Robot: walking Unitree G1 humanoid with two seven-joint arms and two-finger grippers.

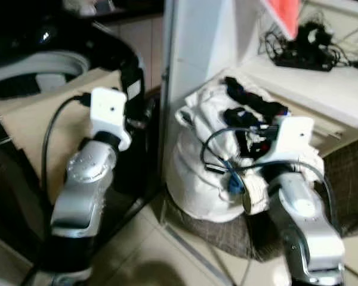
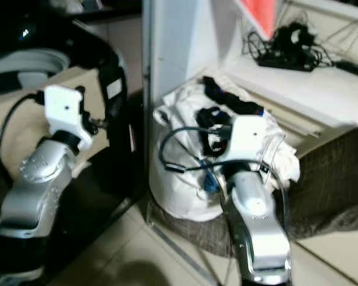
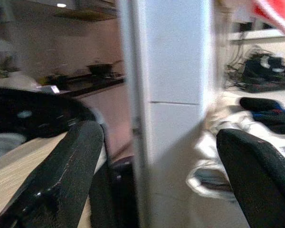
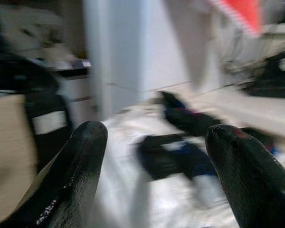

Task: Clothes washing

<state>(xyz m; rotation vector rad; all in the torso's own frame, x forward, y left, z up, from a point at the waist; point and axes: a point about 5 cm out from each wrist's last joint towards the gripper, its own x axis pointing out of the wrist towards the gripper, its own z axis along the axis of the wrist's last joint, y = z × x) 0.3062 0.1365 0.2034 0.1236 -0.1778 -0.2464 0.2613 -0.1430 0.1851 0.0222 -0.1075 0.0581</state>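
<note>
A white bundle of laundry (image 1: 194, 179) sits on brown woven fabric beside a white upright panel (image 1: 191, 53), with dark garments (image 1: 250, 101) lying on top of it. My right gripper (image 4: 156, 130) is open just above the pile, and the dark garments (image 4: 180, 156) lie beyond its fingers. My right arm (image 1: 304, 214) reaches in from the lower right. My left gripper (image 3: 159, 137) is open and holds nothing; it is raised to the left of the panel (image 3: 175, 95). My left arm (image 1: 86, 185) stands over a beige surface (image 1: 30, 128).
A black rounded machine with a grey ring (image 1: 42, 59) is at the far left. A white shelf (image 1: 322, 83) behind the pile holds tangled black cables (image 1: 304, 50), with a red item (image 1: 283, 15) above. Brown woven fabric (image 1: 346, 173) lies under and right of the bundle.
</note>
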